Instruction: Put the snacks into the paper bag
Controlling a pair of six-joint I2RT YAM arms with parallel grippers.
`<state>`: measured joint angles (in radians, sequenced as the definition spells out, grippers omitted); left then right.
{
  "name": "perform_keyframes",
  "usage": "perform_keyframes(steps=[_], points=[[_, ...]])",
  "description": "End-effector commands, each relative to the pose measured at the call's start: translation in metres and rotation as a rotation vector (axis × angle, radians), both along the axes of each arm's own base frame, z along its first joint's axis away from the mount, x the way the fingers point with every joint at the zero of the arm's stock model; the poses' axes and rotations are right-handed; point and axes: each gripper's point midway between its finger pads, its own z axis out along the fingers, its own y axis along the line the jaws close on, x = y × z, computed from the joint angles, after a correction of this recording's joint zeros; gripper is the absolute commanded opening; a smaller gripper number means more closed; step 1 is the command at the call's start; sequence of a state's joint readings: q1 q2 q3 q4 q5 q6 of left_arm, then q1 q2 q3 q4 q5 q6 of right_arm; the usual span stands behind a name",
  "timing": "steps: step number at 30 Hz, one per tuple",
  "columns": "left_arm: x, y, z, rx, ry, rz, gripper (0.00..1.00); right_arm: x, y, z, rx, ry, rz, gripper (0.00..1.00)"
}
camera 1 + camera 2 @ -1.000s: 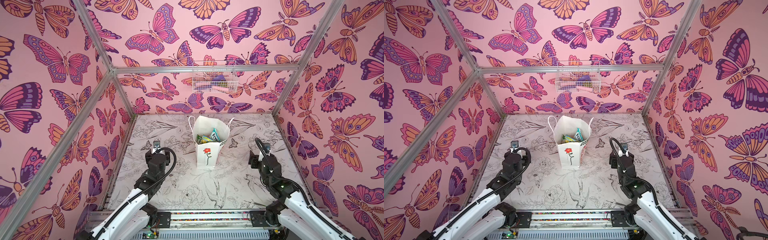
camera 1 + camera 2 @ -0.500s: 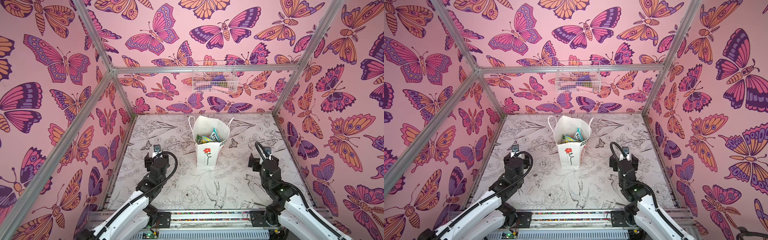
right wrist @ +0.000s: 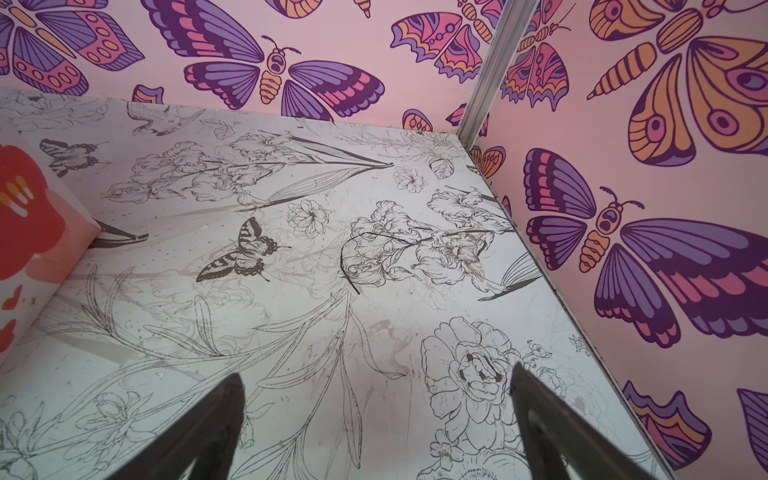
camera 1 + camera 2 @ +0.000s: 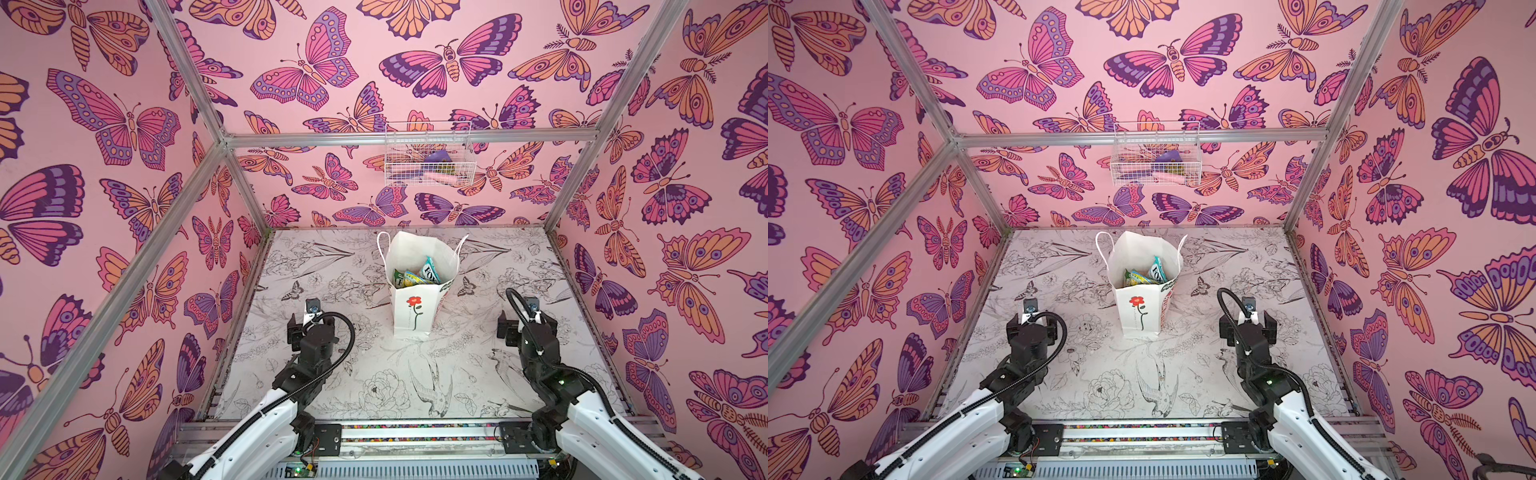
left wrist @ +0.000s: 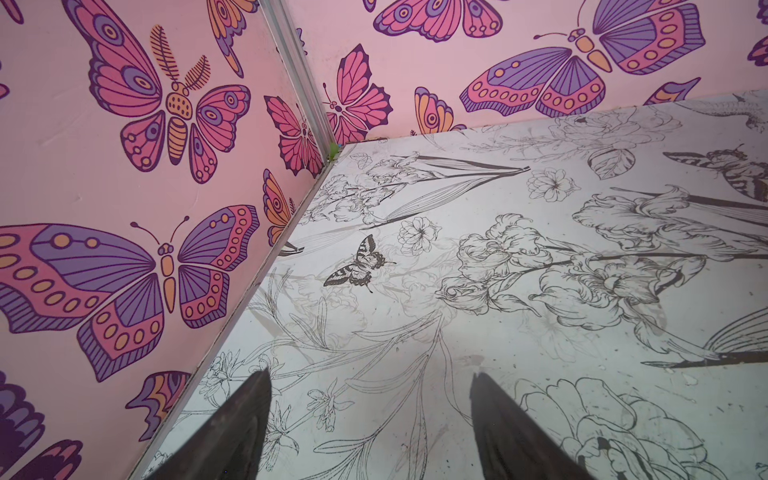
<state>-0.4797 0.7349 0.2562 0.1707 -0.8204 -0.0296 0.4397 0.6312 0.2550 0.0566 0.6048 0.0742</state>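
The paper bag (image 4: 405, 322) of FOX'S packets (image 4: 428, 271) is shown upright, set apart between the left jaws and right jaws, both parted wide and empty.

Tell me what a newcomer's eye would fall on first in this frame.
The pink butterfly walls all round the cell strike first. Next comes the white paper bag, upright on the table, with bright snacks showing in its mouth. The left gripper and right gripper hang open and empty on either side of it.

Both top views high, sharing whole table (image 4: 365, 357); wrist views low, close, facing far corners.
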Motion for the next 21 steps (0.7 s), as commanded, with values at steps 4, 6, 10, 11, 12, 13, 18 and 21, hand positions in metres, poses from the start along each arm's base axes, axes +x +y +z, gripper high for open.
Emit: perform_keyframes(steps=[4,6,10,11,12,13,18,21], points=[[-0.009,0.006,-0.014,0.004,-0.002,0.019,0.77,-0.006,-0.005,-0.006,0.004,-0.02,-0.008,0.99],[-0.012,0.006,-0.02,0.002,0.007,0.015,0.77,-0.007,-0.006,-0.008,0.01,-0.032,-0.01,0.99],[-0.017,0.006,-0.023,0.001,0.001,0.011,0.77,-0.011,-0.007,-0.012,0.018,-0.04,-0.009,0.99],[-0.017,0.006,-0.023,0.001,-0.003,0.012,0.77,-0.012,-0.007,-0.012,0.019,-0.039,-0.007,0.99],[-0.018,0.007,-0.022,0.001,-0.008,0.016,0.77,-0.013,-0.008,-0.011,0.021,-0.041,-0.007,0.99],[-0.019,0.007,-0.022,0.003,-0.01,0.015,0.77,-0.013,-0.008,-0.011,0.023,-0.044,-0.007,0.99],[-0.021,0.007,-0.018,0.012,-0.026,0.029,0.78,-0.017,-0.009,-0.009,0.031,-0.059,-0.004,0.99],[-0.024,0.01,-0.018,0.009,-0.04,0.037,0.78,-0.02,-0.015,-0.006,0.042,-0.086,-0.034,0.99]])
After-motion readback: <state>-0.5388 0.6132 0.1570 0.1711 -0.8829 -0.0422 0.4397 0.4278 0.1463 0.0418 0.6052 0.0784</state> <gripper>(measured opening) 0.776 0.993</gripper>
